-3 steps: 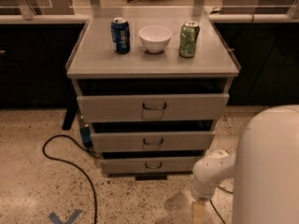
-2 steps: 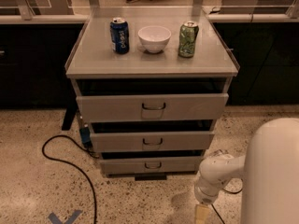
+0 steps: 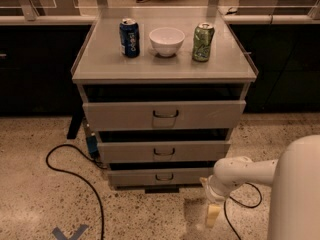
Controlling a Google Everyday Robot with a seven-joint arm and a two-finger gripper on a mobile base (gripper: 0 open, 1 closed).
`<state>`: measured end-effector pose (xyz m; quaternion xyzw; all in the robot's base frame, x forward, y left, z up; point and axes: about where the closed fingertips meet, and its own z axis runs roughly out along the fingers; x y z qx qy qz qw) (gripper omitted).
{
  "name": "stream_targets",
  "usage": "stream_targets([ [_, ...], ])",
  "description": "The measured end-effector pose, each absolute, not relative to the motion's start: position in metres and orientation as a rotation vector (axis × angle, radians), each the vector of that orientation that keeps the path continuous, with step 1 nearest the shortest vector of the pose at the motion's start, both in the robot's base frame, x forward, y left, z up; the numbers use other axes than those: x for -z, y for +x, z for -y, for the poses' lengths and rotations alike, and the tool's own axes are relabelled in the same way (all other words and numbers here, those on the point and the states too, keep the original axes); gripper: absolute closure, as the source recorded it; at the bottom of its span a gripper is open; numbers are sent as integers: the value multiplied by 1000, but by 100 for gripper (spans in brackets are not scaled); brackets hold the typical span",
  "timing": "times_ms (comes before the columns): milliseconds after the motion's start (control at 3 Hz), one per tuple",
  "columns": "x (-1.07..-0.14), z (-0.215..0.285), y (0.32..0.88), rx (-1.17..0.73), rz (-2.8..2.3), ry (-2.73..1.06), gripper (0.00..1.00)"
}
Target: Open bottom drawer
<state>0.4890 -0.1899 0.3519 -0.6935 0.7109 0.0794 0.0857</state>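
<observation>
Grey metal makes up the cabinet [image 3: 100,66] at the middle of the camera view, and we count three drawer fronts stacked down its face, each with a dark gap above it. The bottom drawer [image 3: 135,178] is the lowest and shallowest of them, just above the speckled floor [image 3: 30,149], with a small dark loop handle [image 3: 164,176] at its centre. We cannot tell how far out it stands. On the cabinet top we see a blue can [image 3: 129,37] at the left, a white bowl [image 3: 167,40] in the middle and a green can [image 3: 203,42] at the right, all upright and apart from one another. The gripper [image 3: 213,216] hangs low at the lower right, pointing down toward the floor, beside the right end of the bottom drawer and clear of its handle. It is open, and we see nothing in it. Its white arm [image 3: 247,170] reaches in from the robot's pale body [image 3: 300,194] at the right edge. A black cable [image 3: 75,174] loops over the floor to the left of the cabinet, and a blue tape mark [image 3: 70,232] lies near the bottom edge.
</observation>
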Motion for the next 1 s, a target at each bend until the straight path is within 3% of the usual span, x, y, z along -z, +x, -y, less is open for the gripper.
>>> stream_targets([
  [667, -347, 178, 508, -287, -2051, -2088, 0],
  [1000, -342, 136, 548, -390, -1862, -2135, 0],
])
